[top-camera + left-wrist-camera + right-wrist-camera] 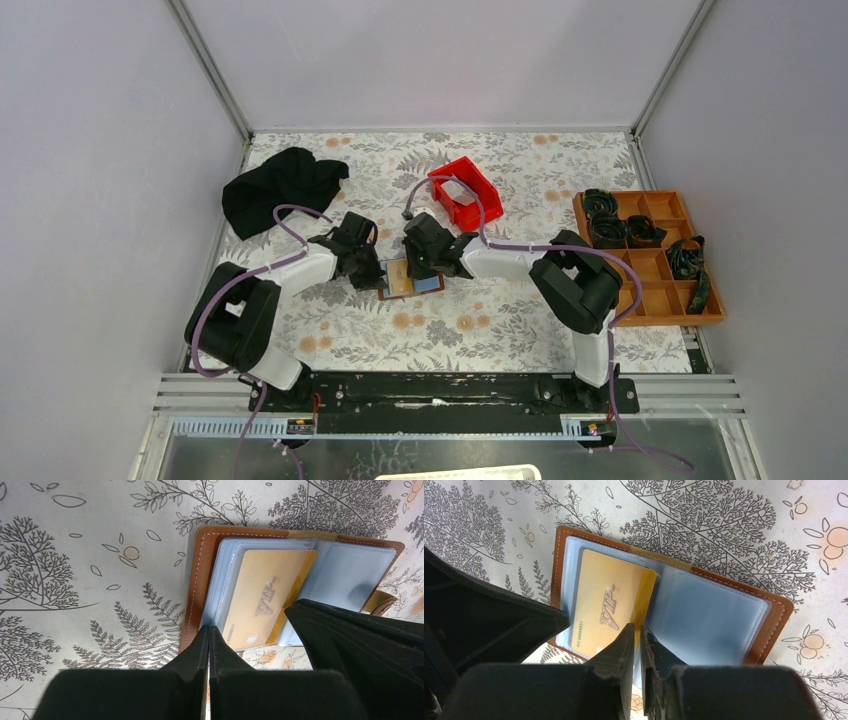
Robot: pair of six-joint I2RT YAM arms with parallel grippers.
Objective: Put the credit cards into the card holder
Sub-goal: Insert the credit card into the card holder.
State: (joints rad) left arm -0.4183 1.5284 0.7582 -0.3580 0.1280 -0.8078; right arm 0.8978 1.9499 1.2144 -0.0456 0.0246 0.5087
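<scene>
The brown card holder [410, 283] lies open on the floral table between my two grippers, clear pockets facing up [197, 580] [774, 625]. A gold credit card [265, 595] [606, 600] marked VIP sits mostly inside the left clear pocket, its right edge sticking out near the fold. My left gripper [378, 276] [209, 630] is shut, with its tips on the left pocket's edge beside the card. My right gripper [420, 272] [638, 627] stands over the card's exposed edge with a narrow gap between its fingers, and I see nothing clamped there.
A red bin [466, 190] with a pale item inside stands behind the right gripper. A black cloth [280, 185] lies at the back left. An orange-brown compartment tray [650, 290] holding dark items sits at the right edge.
</scene>
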